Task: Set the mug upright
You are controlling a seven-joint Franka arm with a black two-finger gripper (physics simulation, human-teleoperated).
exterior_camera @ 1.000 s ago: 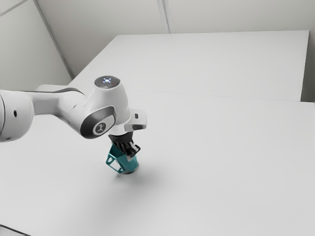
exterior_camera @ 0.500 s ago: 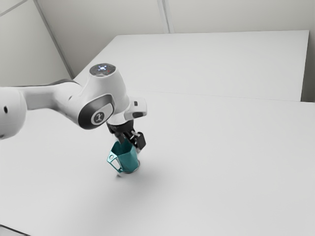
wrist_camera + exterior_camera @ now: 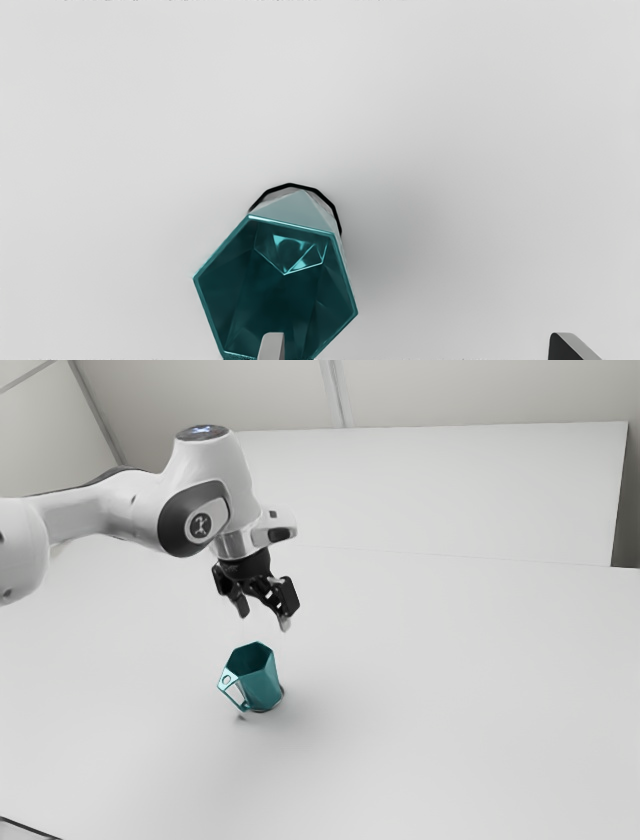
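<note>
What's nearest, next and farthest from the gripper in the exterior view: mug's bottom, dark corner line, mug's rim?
1. Mug's rim, below the gripper
2. Mug's bottom, below the rim
3. Dark corner line, exterior view's lower left

Readable lettering, brands or numbers: none. Round badge (image 3: 200, 526) on the arm's (image 3: 90, 510) dark panel (image 3: 174, 520), above the gripper (image 3: 264, 618): mark too small to read; blue-lit mark (image 3: 203, 431), higher above the gripper: likewise unreadable

A rounded white arm (image 3: 135, 508) has a dark oval panel (image 3: 178, 520), round emblem (image 3: 200, 526) and black, grey-tipped fingers (image 3: 290, 595).
</note>
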